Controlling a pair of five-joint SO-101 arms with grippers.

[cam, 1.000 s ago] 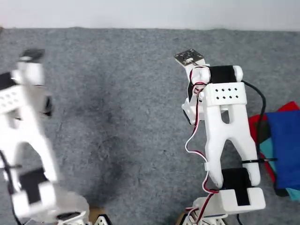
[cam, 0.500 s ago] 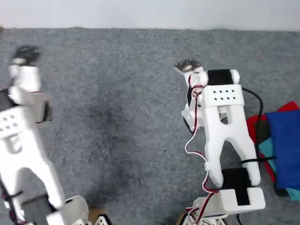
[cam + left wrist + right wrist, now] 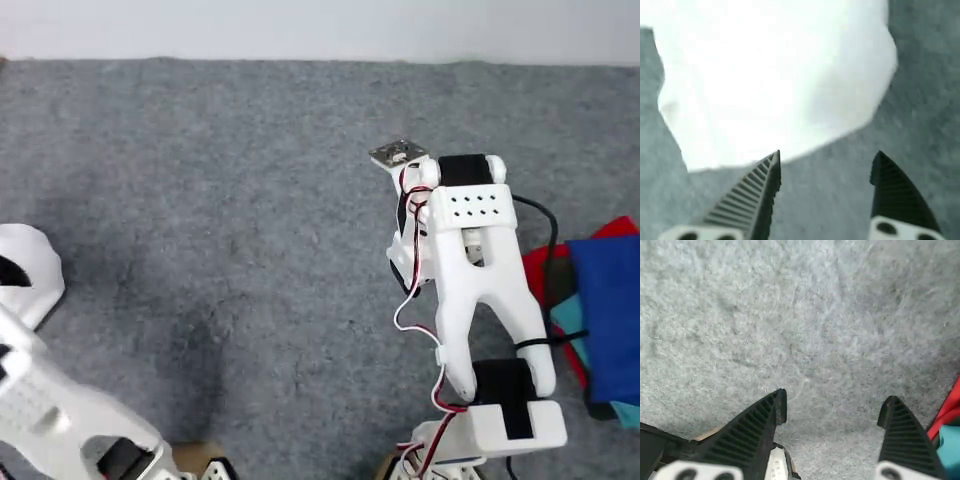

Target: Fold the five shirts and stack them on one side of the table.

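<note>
White cloth (image 3: 770, 75), likely a shirt, just ahead of left claw (image 3: 829, 154), jaws apart; right claw (image 3: 837, 396) likewise apart over grey table (image 3: 250, 200) near folded stack (image 3: 605, 310); best pinch one hem low, lifting slowly.

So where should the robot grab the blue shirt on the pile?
Probably its long edge facing the middle of the table, coming in from that side with the right gripper. The blue shirt lies flat on the pile, and that edge is straight and open.
</note>
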